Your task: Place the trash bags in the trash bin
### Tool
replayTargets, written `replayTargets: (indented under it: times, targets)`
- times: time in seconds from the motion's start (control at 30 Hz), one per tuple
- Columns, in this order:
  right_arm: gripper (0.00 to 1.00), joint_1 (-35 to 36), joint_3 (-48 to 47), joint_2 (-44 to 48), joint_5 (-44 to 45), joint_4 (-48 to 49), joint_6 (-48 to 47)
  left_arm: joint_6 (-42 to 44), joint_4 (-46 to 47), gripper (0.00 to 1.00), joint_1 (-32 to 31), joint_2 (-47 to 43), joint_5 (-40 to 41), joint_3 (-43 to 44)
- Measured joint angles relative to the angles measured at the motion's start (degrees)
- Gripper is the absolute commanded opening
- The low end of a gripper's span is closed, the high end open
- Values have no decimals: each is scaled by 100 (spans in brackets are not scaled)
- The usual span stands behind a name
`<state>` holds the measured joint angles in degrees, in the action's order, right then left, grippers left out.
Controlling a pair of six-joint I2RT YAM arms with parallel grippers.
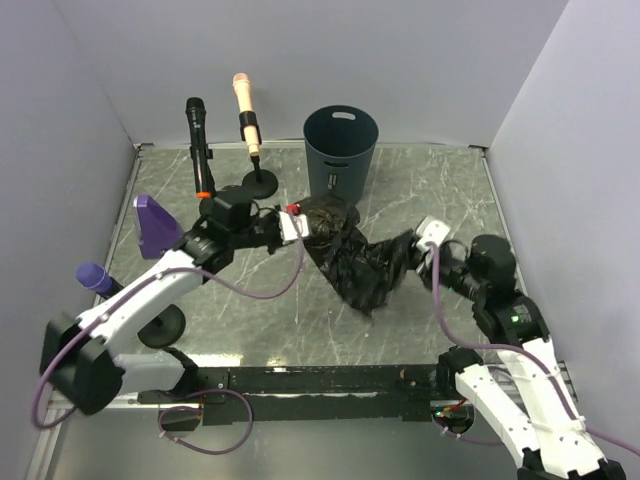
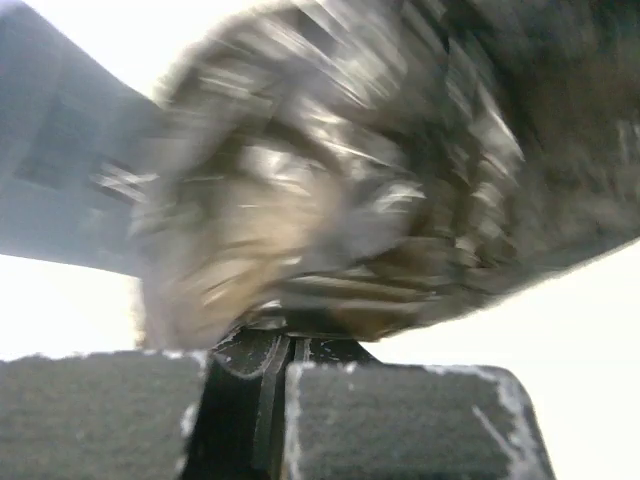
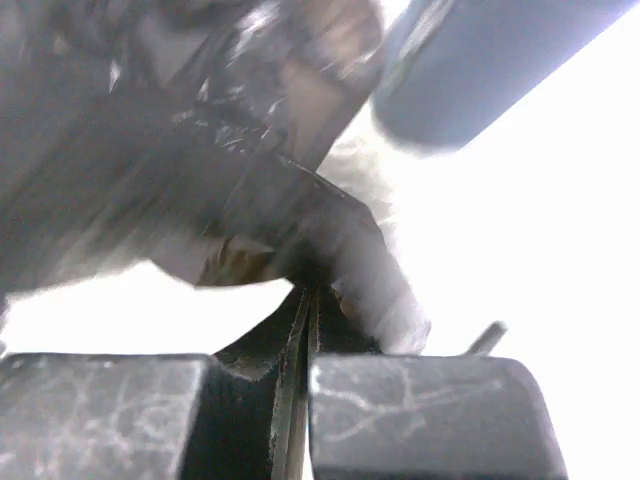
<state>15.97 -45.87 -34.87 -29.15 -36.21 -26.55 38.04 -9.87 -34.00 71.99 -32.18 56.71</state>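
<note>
My left gripper and right gripper are both pinched closed on the crinkled, glossy black plastic trash bag, stretched between them at frame centre. The round, tapering blue-grey plastic trash bin stands upright at upper centre.

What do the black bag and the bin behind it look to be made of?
The trash bag looks like thin plastic film, glossy black: fine shiny creases. The trash bin looks like rigid moulded plastic, matt blue-grey: smooth walls, clean handle cut-out.
</note>
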Motion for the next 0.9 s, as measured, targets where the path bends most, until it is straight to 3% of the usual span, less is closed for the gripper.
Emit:
replayTargets:
  times: [0.2, 0.43, 0.67, 0.9]
  targets:
    - [0, 15, -1362, -1027, 763, 1532, -57, -179, 1626, 1, -48, -472, 575, 247]
    - [0, 42, -3886, -2732, 1003, 3322, -579, 723, 3637, 1, -59, 396, 1104, 2090]
    - [0, 595, -4994, -2863, 743, 4769, -1381, 2105, 5862, 1, -256, 1106, 925, 3399]
    - [0, 857, -5598, -3095, 957, 5753, -1690, 2924, 6607, 1, -400, 1902, 811, 4618]
